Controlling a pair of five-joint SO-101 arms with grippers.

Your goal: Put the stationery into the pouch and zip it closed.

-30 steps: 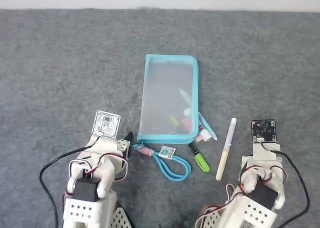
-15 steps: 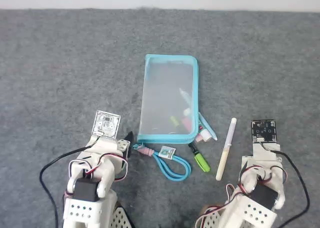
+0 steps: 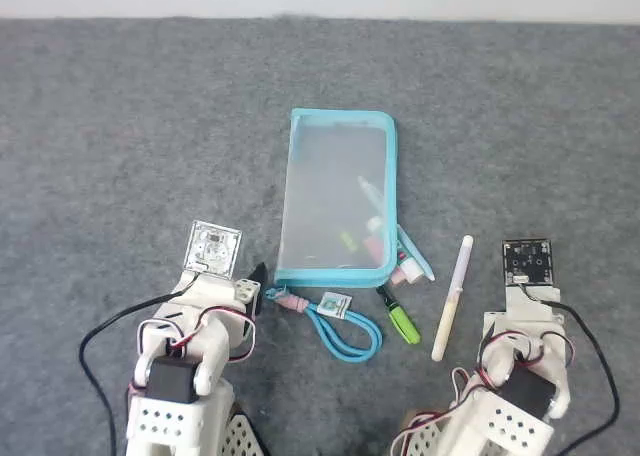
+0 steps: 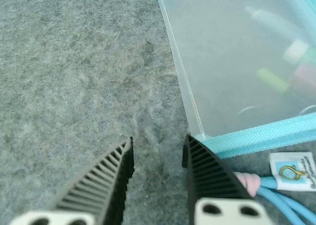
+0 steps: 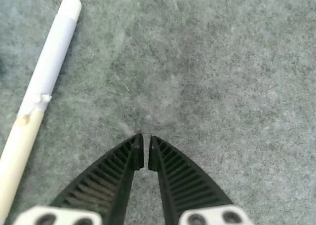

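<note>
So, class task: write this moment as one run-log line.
pouch open, pens inside | green highlighter and pale pen outside it | left gripper open at pouch corner | right gripper shut beside pale pen

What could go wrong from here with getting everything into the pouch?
The pens poking out at the pouch corner may block zipping. The pale pen lies flat on the mat, so the right gripper, now shut, might roll it away. The blue strap beside the left gripper could snag.
</note>
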